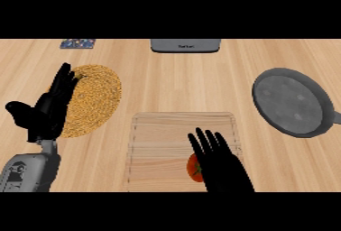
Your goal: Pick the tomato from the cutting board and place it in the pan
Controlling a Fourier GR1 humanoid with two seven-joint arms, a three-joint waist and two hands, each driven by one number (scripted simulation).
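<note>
Hovering flat-fingered over the tomato point(194, 168) on the near board point(166, 135), the right hand point(223, 167) grasps nothing. It should curl round it before lifting toward the pan point(293, 101), far right.

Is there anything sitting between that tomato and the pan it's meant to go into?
Nothing visible. The tomato lies on the cutting board, partly under the right hand. Between it and the pan, up and to the right, only bare board and counter show.
</note>
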